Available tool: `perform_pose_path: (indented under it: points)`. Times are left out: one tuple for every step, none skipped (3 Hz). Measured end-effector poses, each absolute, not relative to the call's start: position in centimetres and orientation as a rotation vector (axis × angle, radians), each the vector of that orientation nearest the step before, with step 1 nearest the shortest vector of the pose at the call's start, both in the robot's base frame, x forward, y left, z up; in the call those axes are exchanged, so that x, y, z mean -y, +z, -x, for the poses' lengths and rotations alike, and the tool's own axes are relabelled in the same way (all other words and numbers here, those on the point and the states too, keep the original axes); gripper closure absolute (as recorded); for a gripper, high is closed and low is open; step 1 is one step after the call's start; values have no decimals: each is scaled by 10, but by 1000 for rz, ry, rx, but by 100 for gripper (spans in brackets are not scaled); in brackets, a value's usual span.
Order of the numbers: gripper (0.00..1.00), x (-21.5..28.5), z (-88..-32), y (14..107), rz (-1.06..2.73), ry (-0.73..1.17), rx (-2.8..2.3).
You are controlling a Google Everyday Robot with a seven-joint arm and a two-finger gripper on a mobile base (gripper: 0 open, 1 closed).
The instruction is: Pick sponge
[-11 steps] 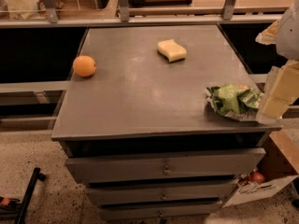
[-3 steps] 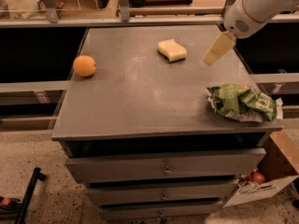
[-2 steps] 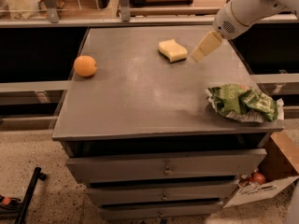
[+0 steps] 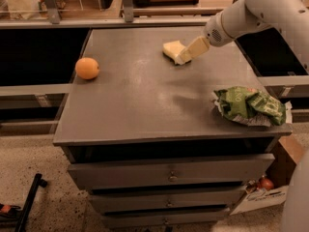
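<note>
The sponge [image 4: 172, 49] is a small pale yellow block lying on the grey cabinet top [image 4: 140, 100] near its far edge, right of centre. My gripper [image 4: 186, 55] reaches in from the upper right on a white arm. Its cream flat fingers [image 4: 193, 49] overlap the sponge's right end and hide that side. The sponge lies on the surface.
A round orange fruit [image 4: 87, 68] sits at the left of the top. A crumpled green chip bag [image 4: 250, 106] lies at the right front edge. Drawers run below the top. A cardboard box [image 4: 263, 192] stands on the floor at lower right.
The gripper has swung from the right side of the cabinet leftward and down, ending above the sponge's right end. The sponge, orange and bag have not moved.
</note>
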State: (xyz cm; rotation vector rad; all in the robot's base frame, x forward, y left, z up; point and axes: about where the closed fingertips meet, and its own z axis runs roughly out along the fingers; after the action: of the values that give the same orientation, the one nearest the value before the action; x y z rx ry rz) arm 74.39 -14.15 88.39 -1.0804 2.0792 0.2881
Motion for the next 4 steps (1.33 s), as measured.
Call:
perform_pose_path:
  points:
    - [0,125,-760,867,1056,316,-2023]
    - [0,113,-769,846,1050,336,-2019]
    - [18,104,-776,829,1032,357,-2038]
    - [41,99,-780,822,1018,379,-2055]
